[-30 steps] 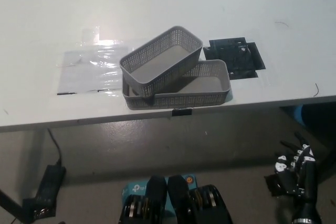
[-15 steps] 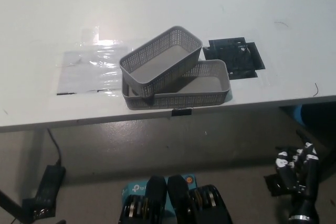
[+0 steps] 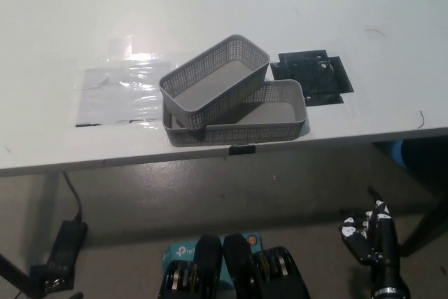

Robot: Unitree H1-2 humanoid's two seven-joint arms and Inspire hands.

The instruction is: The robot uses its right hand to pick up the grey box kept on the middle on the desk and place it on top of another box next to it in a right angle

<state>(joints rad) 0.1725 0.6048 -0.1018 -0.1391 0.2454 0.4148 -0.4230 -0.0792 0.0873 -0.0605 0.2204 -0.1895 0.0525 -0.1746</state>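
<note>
White worktop (image 3: pixel 210 5) fills the upper part of the head view; its front edge runs across the middle. A clear, shiny plastic sheet (image 3: pixel 119 92) lies flat on it at left, just beside the boxes. A black square cut-out panel (image 3: pixel 311 77) sits in the surface at right, touching or nearly touching the lower box's far right corner. A small black tag (image 3: pixel 242 149) is on the worktop's front edge, directly under the boxes. On the floor below left, a black power brick with its cable (image 3: pixel 63 243).

Grey perforated plastic box (image 3: pixel 215 82) rests on top of a second, similar grey perforated box (image 3: pixel 241 118), set crosswise and tilted, its near left end down over the lower box's left side. Both are empty and close to the front edge.

Black right hand (image 3: pixel 367 236) hangs below worktop level at lower right, well apart from the boxes, fingers half curled, holding nothing. Left hand not in view.
</note>
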